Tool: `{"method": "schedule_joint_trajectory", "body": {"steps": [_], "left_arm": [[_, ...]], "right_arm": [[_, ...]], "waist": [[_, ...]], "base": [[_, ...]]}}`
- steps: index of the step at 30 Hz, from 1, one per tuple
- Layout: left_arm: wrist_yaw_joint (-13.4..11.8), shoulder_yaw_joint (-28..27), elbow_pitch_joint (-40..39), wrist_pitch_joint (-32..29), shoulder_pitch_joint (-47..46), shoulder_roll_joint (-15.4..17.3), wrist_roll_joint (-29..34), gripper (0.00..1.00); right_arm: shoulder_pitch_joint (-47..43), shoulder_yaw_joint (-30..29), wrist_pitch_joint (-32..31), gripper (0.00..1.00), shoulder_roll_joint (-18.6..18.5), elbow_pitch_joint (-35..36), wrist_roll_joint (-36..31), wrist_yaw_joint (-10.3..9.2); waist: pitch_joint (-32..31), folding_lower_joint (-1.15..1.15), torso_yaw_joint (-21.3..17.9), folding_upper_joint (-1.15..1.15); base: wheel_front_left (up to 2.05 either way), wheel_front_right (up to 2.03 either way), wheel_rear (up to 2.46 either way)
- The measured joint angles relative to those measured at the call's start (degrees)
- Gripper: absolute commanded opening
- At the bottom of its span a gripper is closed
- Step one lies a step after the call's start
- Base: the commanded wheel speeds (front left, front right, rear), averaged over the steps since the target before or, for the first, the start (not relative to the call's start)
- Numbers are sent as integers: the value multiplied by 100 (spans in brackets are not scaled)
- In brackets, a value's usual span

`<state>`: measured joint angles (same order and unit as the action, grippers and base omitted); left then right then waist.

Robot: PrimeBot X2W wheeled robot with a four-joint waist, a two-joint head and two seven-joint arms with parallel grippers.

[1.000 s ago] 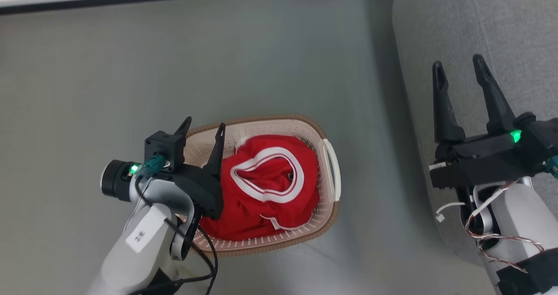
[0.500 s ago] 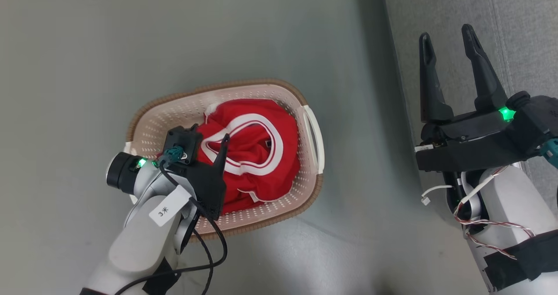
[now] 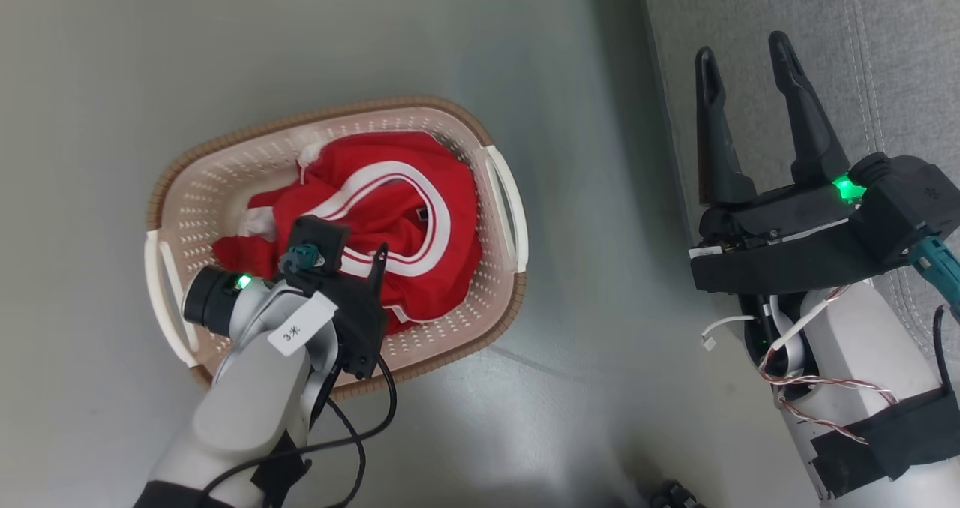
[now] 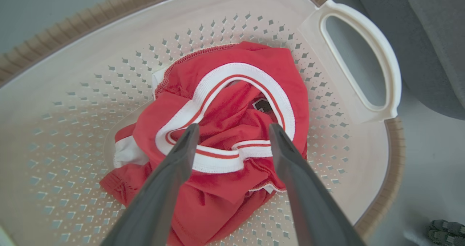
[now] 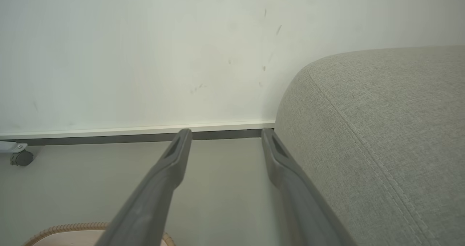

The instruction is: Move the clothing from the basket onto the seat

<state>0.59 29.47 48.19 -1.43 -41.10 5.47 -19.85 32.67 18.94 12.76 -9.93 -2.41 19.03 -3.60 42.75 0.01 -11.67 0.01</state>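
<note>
Two pairs of jaws stood spread wide, gripping nothing. Left jaws hung over red clothing [image 3: 457, 223] heaped inside basket [image 3: 225, 145] on floor [image 3: 525, 43]; right jaws hung over seat [image 3: 870, 43] edge, at basket's 3 o'clock.

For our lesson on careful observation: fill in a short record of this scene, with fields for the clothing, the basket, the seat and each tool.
clothing: red with white stripe trim, bunched inside the basket
basket: cream perforated plastic, brown rim, white side handles, on the floor
seat: grey woven cushion at the robot's right of the basket; no clothing on the visible part
left tool: open, pointing down at the clothing; contact unclear
right tool: open, empty, at the seat's edge
task stage: clothing not yet lifted
</note>
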Motion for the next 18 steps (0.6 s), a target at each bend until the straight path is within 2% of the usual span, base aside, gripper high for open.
{"method": "schedule_joint_trajectory", "body": {"steps": [14,18], "left_arm": [[-15,13,677,-151,-355,-18,13,100],[-15,130,854,-200,-466,29,205,100]], "right_arm": [[89,77,45,100,136,46,0,9],[98,89,53,100,158,76,0,9]], "waist": [[433,0,-232,0],[569,-1,-294,0]], "base": [[0,0,0],[0,0,0]]}}
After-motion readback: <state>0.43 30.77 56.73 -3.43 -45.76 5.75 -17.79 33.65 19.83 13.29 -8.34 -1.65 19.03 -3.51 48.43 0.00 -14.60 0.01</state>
